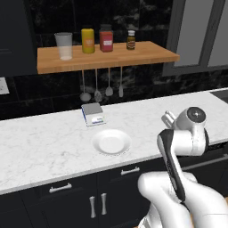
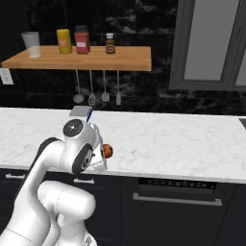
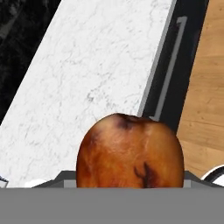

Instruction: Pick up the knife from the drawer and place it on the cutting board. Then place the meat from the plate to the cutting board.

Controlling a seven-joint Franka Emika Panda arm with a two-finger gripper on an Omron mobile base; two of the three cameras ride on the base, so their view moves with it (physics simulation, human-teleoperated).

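Gripper (image 2: 106, 153) is clamped on the meat (image 3: 130, 151) — reddish-brown lump right at the hand, over the tabletop (image 2: 182, 139) edge. Plate (image 1: 111, 142) sits bare. Board probably somewhere off at 3 o'clock — carry level, lower gently before letting go.

Reddish-brown meat (image 3: 130, 151) with dark streaks, round white plate (image 1: 111, 142), white grey-veined marble bench (image 1: 44, 147), light brown wooden shelf (image 1: 104, 58), black cabinets (image 1: 67, 202) with silver handles

The meat (image 3: 130, 151) is blocking the fingertips in the hand view, its lower part being cut off at the bottom; in the right base view the hand is covering only the left part of the meat (image 2: 108, 151)
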